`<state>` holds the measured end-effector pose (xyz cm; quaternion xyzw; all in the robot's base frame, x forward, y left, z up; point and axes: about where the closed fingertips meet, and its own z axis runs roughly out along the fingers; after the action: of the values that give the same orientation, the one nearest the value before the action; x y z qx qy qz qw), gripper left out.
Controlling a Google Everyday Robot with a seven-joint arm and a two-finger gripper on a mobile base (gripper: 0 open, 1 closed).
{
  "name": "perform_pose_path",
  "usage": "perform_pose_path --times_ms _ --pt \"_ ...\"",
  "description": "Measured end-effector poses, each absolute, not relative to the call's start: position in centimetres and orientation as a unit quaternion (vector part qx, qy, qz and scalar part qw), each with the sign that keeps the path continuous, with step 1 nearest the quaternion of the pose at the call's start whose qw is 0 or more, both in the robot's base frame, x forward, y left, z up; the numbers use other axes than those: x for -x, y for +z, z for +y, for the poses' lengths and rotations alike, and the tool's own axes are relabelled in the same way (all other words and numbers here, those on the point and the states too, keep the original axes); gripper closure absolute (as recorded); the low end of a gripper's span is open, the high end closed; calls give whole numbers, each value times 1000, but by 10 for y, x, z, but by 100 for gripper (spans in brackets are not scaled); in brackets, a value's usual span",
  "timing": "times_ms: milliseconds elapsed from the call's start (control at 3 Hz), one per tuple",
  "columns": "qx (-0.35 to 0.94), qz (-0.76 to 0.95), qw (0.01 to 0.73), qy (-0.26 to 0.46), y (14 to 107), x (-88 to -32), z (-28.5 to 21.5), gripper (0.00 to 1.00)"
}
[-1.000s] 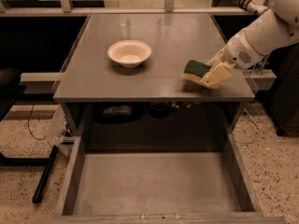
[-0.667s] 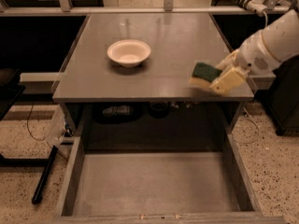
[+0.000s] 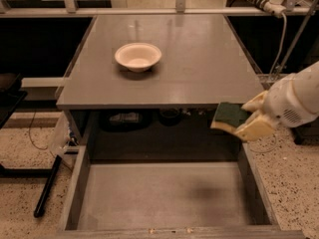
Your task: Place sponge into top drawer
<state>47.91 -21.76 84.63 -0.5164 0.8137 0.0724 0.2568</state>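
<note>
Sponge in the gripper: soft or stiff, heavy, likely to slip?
Probably soft: the sponge has a yellow foam body, so the gripper, holding it over the top drawer, may squash it. Likely light, being foam. The rough green layer should resist slipping.

Smooth plastic tool [image 3: 245, 118] above matt top drawer [image 3: 164, 194] (holding rough-topped foam sponge [image 3: 228, 114]).

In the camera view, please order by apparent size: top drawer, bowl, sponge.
top drawer
bowl
sponge, only slightly smaller and nearer the camera, so unsure; the gripper holds it above the drawer's right side.
</note>
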Motion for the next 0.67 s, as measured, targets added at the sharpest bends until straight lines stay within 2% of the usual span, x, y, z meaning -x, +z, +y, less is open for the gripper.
perform_pose_path --times_ms 667 --pt "477 842 235 94 748 -406 -223 100"
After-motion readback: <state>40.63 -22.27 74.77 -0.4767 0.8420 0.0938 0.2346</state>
